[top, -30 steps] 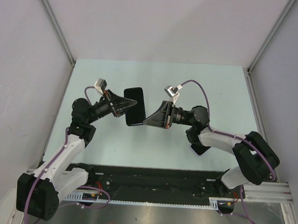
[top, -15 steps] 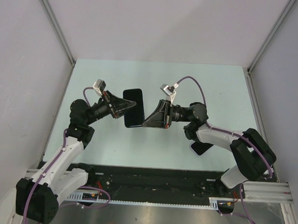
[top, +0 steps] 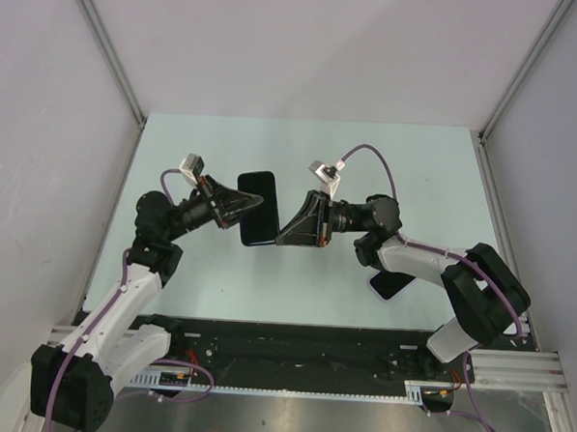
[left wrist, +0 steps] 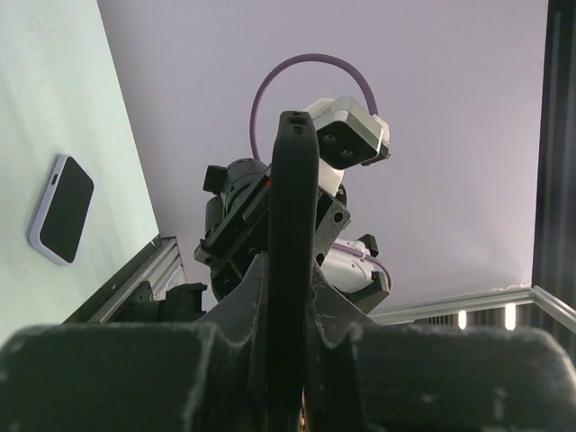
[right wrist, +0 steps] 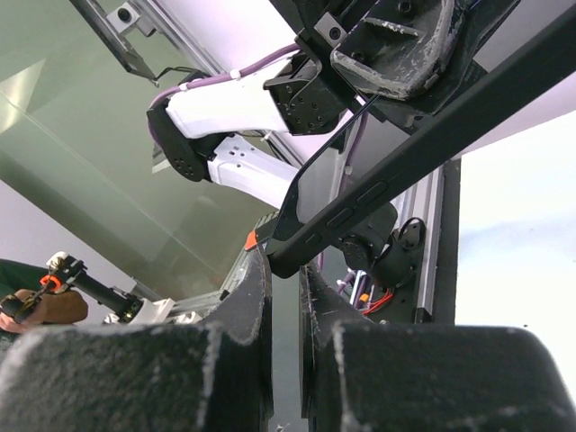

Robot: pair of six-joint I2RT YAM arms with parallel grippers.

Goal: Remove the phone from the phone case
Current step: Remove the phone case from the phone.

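A black phone in its black case [top: 256,207] is held in the air above the table's middle, between both grippers. My left gripper [top: 251,203] is shut on its left long edge. In the left wrist view the cased phone [left wrist: 292,180] stands edge-on between that gripper's [left wrist: 290,297] jaws. My right gripper [top: 280,238] is shut on the case's near right corner. In the right wrist view the case [right wrist: 423,153] runs diagonally up to the right, and its lower corner sits between that gripper's [right wrist: 286,268] fingertips.
A second flat device with a dark face and pale lilac rim [top: 390,282] lies on the pale green table [top: 426,175] under the right arm; it also shows in the left wrist view [left wrist: 61,209]. Frame posts stand at the table's back corners.
The right arm has shifted slightly left, towards the phone. The phone and left gripper have hardly moved and stay clamped.
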